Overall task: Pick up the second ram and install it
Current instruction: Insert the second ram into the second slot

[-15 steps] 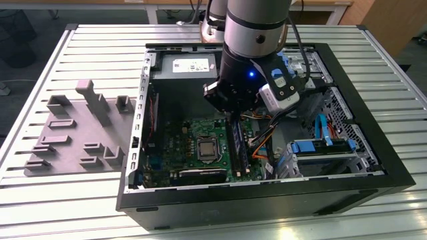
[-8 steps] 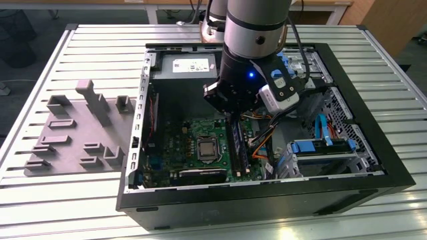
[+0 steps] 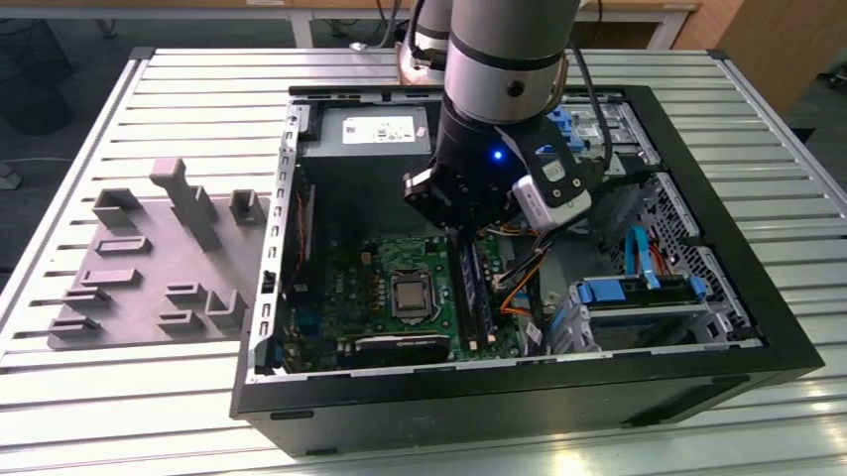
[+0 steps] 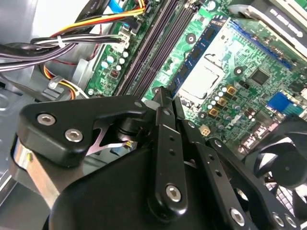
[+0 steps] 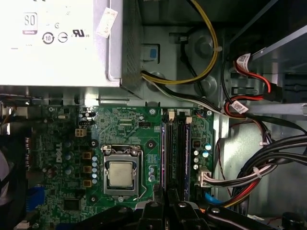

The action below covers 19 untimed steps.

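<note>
Exterior view, left to right:

- Pale grey moulded parts fixture [image 3: 159, 258] on the slatted table, well apart from the work
- Open black steel computer case [image 3: 503, 402]; inside it the green motherboard [image 3: 357, 288] with the square silver processor socket [image 3: 413, 295]
- Just right of the socket, the second ram [image 3: 473, 293], a long thin dark-blue board with black chips, held on edge above the slots
- Directly over its far end, the black two-finger gripper [image 4: 166, 93]
- Fingers drawn together, no gap visible in both wrist views, tips in line with the stick's end
- Pinching the board edge
- Further right, a loose orange and yellow wire bundle [image 3: 523, 283], then the bright blue plastic drive brackets [image 3: 636, 288]

Risks (judgement):

- Load applied at one end only, so likely to seat that end and leave the other proud, giving a tilted stick and an unlatched clip
- Slight offset from the slot line could force the board sideways against the slot wall
- Wire bundle near the wrist, could snag on any sideways move

Orientation:

- Long axis along the slot, parallel to the socket's side
- Runs from beneath the gripper toward the case's near wall
- Broad faces toward the exterior view's left and right, contact edge down
</note>
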Each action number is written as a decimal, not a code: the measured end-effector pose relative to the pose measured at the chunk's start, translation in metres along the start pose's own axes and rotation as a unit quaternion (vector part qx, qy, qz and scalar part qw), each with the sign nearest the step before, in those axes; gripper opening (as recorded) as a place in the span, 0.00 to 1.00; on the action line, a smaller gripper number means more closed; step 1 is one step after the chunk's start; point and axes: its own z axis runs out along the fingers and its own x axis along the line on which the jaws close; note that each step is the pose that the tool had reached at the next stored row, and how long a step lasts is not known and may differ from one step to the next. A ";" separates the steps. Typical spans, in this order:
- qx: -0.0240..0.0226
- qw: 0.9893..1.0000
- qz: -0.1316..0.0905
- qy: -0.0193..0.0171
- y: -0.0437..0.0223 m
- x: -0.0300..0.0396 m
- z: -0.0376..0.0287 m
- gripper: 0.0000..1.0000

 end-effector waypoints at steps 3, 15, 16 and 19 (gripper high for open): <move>0.000 1.000 -0.004 0.001 0.0002 -0.0005 0.0056 0.14; 0.000 1.000 -0.003 0.001 -0.0007 -0.0023 0.0193 0.14; 0.000 1.000 -0.003 0.001 -0.0006 -0.0023 0.0196 0.14; 0.000 1.000 -0.003 0.001 -0.0006 -0.0051 0.0221 0.14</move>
